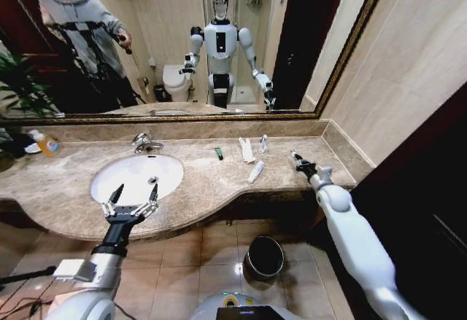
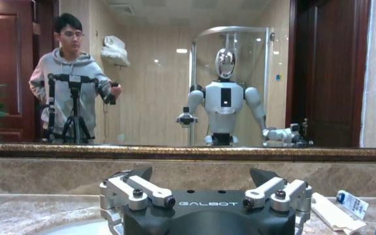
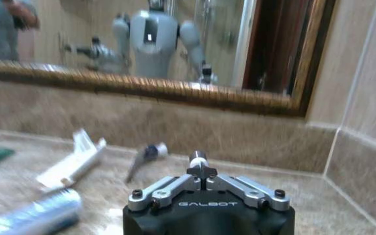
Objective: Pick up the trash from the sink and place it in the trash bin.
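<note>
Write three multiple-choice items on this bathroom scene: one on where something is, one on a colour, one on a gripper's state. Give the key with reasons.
1. Where is the trash bin?
A. on the floor below the counter
B. in the sink
C. on the counter by the faucet

2. What colour is the small packet to the left of the white wrappers?
A. red
B. dark green
C. yellow

3. How are the left gripper's fingers?
A. shut on a wrapper
B. shut, empty
C. open, empty

Key: 1 A, the head view shows it on the tiles under the counter edge. 2 B, it lies dark green on the marble. 3 C, its fingers spread apart over the sink's front rim, holding nothing.
</note>
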Available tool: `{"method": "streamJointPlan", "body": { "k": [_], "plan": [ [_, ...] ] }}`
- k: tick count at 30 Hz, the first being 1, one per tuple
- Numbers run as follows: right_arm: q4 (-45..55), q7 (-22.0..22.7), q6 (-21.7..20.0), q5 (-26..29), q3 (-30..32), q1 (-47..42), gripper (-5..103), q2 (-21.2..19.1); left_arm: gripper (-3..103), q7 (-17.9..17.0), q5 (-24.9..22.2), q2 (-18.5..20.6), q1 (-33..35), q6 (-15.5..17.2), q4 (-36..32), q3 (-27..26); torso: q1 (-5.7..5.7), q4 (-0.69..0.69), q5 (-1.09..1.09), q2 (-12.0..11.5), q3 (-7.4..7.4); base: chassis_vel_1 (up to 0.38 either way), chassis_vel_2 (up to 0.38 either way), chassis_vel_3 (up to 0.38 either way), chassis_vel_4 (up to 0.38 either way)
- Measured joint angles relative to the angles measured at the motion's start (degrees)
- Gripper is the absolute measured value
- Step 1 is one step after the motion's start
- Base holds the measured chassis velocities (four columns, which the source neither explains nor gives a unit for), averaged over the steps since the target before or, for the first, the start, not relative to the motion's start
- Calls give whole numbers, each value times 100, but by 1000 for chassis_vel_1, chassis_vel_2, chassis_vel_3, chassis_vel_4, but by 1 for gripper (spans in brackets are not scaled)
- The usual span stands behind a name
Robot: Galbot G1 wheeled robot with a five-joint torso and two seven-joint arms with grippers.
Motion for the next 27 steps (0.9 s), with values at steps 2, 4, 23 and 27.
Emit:
{"method": "streamJointPlan", "body": {
  "k": [2, 4, 23, 27],
  "plan": [
    [607, 145, 55, 60, 170, -542, 0, 35, 100, -1, 0, 0, 0, 0, 0, 0, 0, -1, -3, 0, 0, 0, 0, 0, 0],
    [812, 174, 66, 63, 226, -724, 0, 60, 100, 0, 0, 1, 0, 0, 0, 0, 0, -1, 1, 0, 0, 0, 0, 0, 0],
    [1300, -19, 1859, -1097, 461, -3601, 0, 1507, 100, 0, 0, 0, 0, 0, 0, 0, -1, -2, -2, 1, 0, 0, 0, 0, 0],
    [619, -200, 2081, -1272, 314, -3771, 0, 1705, 100, -1, 0, 0, 0, 0, 0, 0, -1, -1, -1, 1, 0, 0, 0, 0, 0]
  ]
}}
